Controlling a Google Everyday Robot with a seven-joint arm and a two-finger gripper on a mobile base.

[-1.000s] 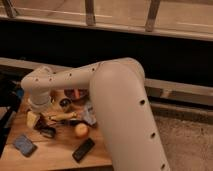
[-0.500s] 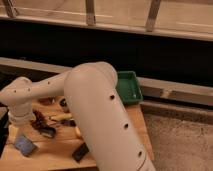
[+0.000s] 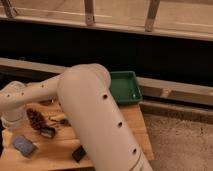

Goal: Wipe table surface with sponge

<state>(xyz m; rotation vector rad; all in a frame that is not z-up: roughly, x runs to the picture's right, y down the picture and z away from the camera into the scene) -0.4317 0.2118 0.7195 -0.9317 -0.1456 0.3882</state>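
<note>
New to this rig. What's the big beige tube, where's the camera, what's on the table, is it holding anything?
There is one picture from one camera, looking down on the table; where the camera is mounted is not known. The big beige tube is the robot's arm. It comes up from the bottom edge, bends at an elbow and reaches left. Its gripper, a two-finger clamp, hangs at the far left over the table surface, a light wooden top. The gripper is open and holds nothing that I can see. The sponge, a small blue-grey pad, lies flat on the wood just right of the gripper, not gripped. Also on the wood are a brown cone-like thing, a small dark object and a black block next to the arm. A green tray sits at the table's far right end.
</note>
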